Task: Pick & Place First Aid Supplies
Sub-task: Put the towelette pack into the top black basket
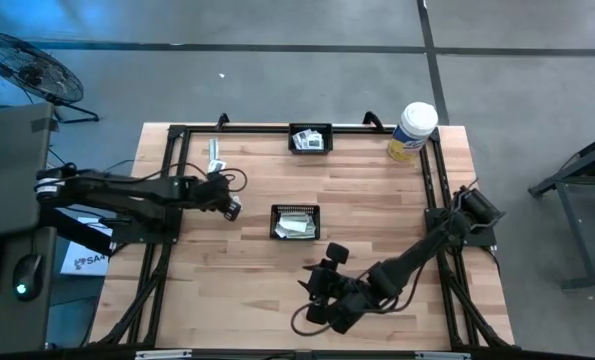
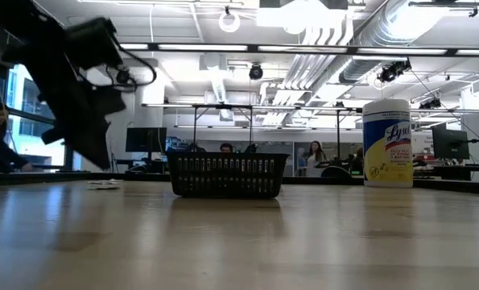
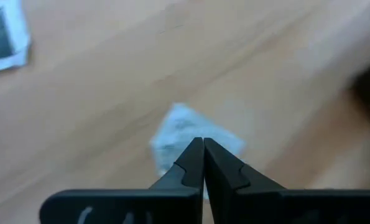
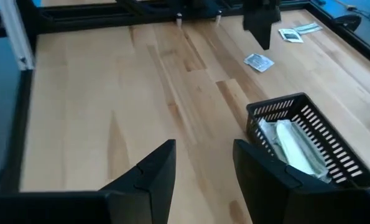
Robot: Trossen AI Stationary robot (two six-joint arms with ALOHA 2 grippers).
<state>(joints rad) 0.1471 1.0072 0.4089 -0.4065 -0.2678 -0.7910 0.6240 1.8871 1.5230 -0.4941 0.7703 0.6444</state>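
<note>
One clenched left gripper [image 3: 203, 144] above a square packet [image 3: 180, 129], nothing grasped; right gripper [image 4: 203, 165] released.

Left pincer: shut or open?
Shut. In the left wrist view the left pincer has both fingers pressed together at the tips, over a small white packet lying on the table.

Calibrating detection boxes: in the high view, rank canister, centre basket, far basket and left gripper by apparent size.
1. Canister
2. Centre basket
3. Far basket
4. Left gripper, shut, least of it shows.
</note>
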